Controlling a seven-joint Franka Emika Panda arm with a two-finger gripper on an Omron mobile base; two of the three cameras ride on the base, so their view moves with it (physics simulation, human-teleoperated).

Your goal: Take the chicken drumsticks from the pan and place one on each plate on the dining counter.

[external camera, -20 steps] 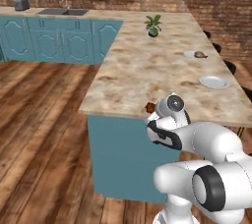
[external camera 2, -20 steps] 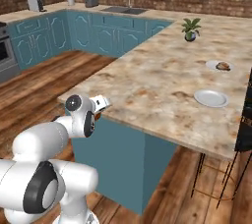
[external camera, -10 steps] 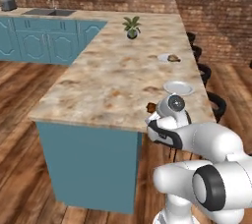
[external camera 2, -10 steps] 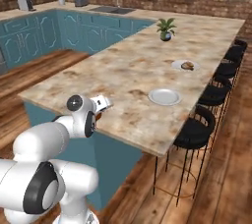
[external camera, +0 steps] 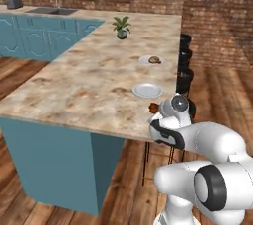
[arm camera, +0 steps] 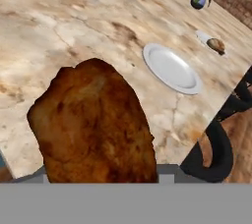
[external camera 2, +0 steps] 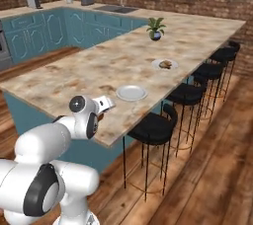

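Drumstick (arm camera: 96,125) held in fingers beside bare plate (arm camera: 172,68).

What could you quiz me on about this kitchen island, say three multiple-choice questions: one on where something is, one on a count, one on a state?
1. Where is the potted plant?
A. on the floor
B. on the dining counter, beyond both plates
C. on a stool

2. How many plates are on the counter?
A. one
B. two
C. four

3. What state is the nearer plate in?
A. empty
B. carrying a drumstick
C. upside down

Answers:
1 B, the plant stands past the far plate.
2 B, both base views show two.
3 A, its surface is bare, while the far plate carries a drumstick and the pincer holds another drumstick.
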